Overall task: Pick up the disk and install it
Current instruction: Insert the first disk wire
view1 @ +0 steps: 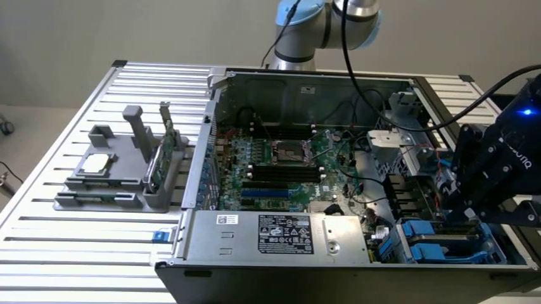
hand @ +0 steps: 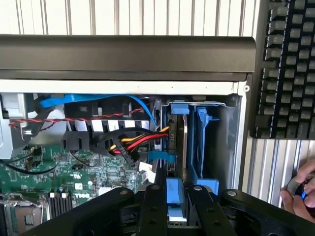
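The disk (hand: 176, 132) stands on edge in the drive bay at the corner of the open computer case (view1: 338, 82). Its blue plastic carrier (hand: 178, 109) frames it, and a second blue carrier (hand: 203, 142) sits beside it. My gripper (hand: 175, 188) straddles the near end of the disk's blue carrier. In the exterior view the gripper (view1: 460, 215) hangs over the blue-framed drive bay (view1: 427, 244) at the case's near right corner.
Red, yellow and black cables (hand: 133, 140) and a blue cable (hand: 98, 101) run just beside the bay. The motherboard (view1: 279, 158) and power supply (view1: 279, 234) fill the case. A grey holder (view1: 110, 177) stands on the slatted table. A keyboard (hand: 288, 69) and a hand (hand: 300, 194) are outside the case.
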{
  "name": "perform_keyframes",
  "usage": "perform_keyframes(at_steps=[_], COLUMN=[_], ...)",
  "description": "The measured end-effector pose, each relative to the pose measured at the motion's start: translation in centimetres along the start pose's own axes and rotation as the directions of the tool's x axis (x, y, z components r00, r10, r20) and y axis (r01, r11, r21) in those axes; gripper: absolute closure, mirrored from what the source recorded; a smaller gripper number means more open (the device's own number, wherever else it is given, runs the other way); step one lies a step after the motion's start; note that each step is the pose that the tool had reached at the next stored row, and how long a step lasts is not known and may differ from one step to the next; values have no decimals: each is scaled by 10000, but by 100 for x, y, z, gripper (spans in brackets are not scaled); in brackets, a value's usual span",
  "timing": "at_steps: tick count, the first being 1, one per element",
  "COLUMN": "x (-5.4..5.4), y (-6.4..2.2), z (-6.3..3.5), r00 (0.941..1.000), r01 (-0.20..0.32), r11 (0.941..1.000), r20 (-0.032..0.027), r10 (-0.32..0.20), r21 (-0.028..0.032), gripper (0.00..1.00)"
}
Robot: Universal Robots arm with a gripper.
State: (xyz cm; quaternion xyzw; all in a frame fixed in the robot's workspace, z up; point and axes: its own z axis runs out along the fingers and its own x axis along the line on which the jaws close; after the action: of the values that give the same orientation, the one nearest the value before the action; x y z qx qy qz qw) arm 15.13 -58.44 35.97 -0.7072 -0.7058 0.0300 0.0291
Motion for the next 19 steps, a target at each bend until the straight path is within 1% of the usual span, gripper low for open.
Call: perform_keyframes(at_steps=[4,10,12,18,19], x=[0,2,2,10,10], y=[-69,-145,-167,-257,-257], z=[-58,-233,-276,-279,-279], r00=[10000,10000,10000,10000,10000], r01=[0,0,0,0,0], r11=[10000,10000,10000,10000,10000], r20=[0,2,0,0,-1], r10=[0,0,0,0,0], r21=[0,0,0,-19,-20], gripper=[75,75,75,75,77])
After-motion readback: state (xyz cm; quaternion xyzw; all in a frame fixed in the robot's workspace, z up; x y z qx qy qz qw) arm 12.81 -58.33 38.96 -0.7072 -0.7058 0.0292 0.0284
